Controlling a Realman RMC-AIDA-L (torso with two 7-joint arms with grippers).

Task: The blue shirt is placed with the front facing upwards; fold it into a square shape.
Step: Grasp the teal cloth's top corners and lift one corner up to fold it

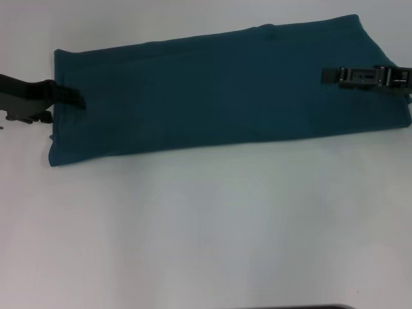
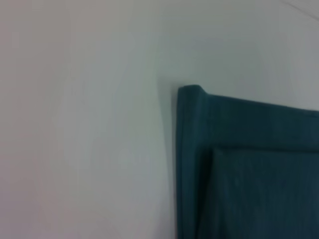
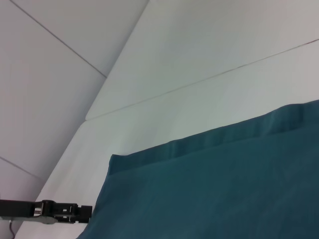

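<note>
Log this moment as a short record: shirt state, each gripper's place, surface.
shirt: the blue shirt lies folded into a long band across the table, plain side up, no lettering showing
left gripper: left gripper at the band's left end, over the edge of the cloth
right gripper: right gripper over the band's right end
layers: doubled cloth edge shows in the left wrist view
surface: white table
fold stage: not yet square

blue shirt (image 1: 219, 90) | teal, plain side up | folded to long strip | flat on table
</note>
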